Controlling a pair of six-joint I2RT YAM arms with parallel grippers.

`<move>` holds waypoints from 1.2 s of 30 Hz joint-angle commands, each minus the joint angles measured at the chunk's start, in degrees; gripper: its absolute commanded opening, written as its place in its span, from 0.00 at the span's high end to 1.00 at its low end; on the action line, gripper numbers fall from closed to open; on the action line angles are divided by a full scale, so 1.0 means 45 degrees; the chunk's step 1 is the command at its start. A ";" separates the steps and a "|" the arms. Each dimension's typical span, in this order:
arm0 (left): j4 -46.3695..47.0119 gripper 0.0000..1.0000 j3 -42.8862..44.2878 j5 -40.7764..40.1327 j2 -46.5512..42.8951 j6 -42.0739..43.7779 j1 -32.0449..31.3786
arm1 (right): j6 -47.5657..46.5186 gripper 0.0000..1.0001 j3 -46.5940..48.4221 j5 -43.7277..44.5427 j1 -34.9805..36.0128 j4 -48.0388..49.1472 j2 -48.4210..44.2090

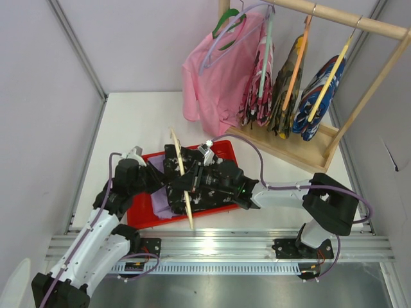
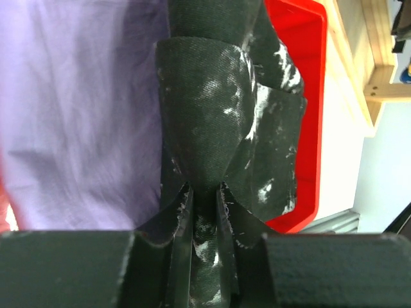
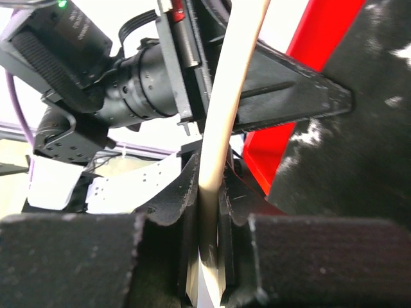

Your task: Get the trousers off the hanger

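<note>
- Left end effector [image 2: 204, 192], at the near-left side of the red tray [image 1: 136, 212], has its fingers nearly closed on a bunched fold of the black speckled trousers [image 2: 218, 109]. That pinch looks meant to drag the cloth off sideways.
- Right end effector [image 3: 209, 189], reaching in from the near right, is clamped tight on the pale wooden bar of the hanger [image 3: 234, 70], apparently to pin it so that only the cloth moves.
- Black speckled trousers lie draped over that bar in the middle of the tray, not yet off it. The bar runs near to far across them.
- Lavender trousers [image 2: 77, 115] lie flat beneath, on the tray's left. No hanger shows on them as far as I can tell, so they look already dealt with.
- Tray sits on the white bench [image 1: 128, 122], probably to collect the freed garments.
- Farthest, at the right, a wooden rack [image 1: 324, 146] carries a pink shirt [image 1: 218, 83] and other hanging garments, well apart from the work.
</note>
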 commanded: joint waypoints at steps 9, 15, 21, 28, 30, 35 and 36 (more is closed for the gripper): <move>-0.0795 1.00 -0.0797 -0.2196 -0.0644 0.0065 0.0012 | -0.1325 1.00 0.0104 0.1524 -0.0219 -0.1627 -0.0944; -0.0639 1.00 -0.1520 -0.2450 -0.1074 0.0026 0.0031 | -0.2516 1.00 0.0747 0.2812 -0.0199 -0.4711 -0.1881; -0.0405 1.00 -0.2047 -0.2958 -0.1153 0.0026 0.0031 | -0.3727 1.00 0.1803 0.3654 -0.0141 -0.7467 -0.2118; -0.0053 1.00 -0.2087 -0.2606 -0.1152 0.0337 0.0031 | -0.3553 1.00 0.2154 0.3166 -0.0043 -0.7722 -0.1376; 0.0160 0.99 -0.2048 -0.2452 -0.1250 0.0474 0.0031 | -0.3592 1.00 0.2272 0.3030 -0.0004 -0.7801 -0.1239; 0.0981 0.60 -0.1600 -0.0343 -0.1348 0.0884 0.0031 | -0.3495 1.00 0.2390 0.2035 -0.0004 -0.6772 -0.0829; 0.1079 0.54 -0.1463 -0.0128 -0.1348 0.0962 0.0031 | -0.3359 1.00 0.2370 0.1627 -0.0004 -0.6476 -0.0750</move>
